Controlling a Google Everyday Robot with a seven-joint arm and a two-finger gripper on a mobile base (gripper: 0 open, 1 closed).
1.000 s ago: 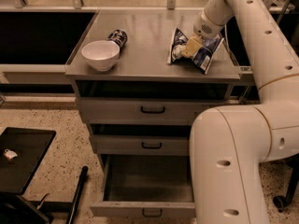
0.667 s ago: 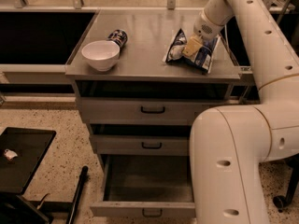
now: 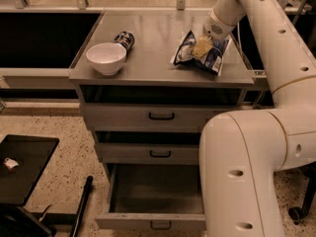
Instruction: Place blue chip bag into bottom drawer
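The blue chip bag (image 3: pixel 213 57) lies crumpled on the right side of the grey cabinet top (image 3: pixel 153 43). My gripper (image 3: pixel 201 47) comes down from the upper right and its yellowish fingers are closed on the bag's middle, with the bag's left edge tipped up. The bottom drawer (image 3: pixel 150 222) is pulled out and open below, its grey tray bare inside, with a small dark handle on the front. My arm's large white links cover the cabinet's right side.
A white bowl (image 3: pixel 105 58) and a small dark can (image 3: pixel 124 38) on its side sit on the left of the cabinet top. The two upper drawers (image 3: pixel 160 116) are shut. A black tray (image 3: pixel 24 167) lies on the floor at the left.
My gripper and the chip bag have shifted slightly left together on the cabinet top, and the bag's left edge has tipped up. The drawers, bowl and can have not moved.
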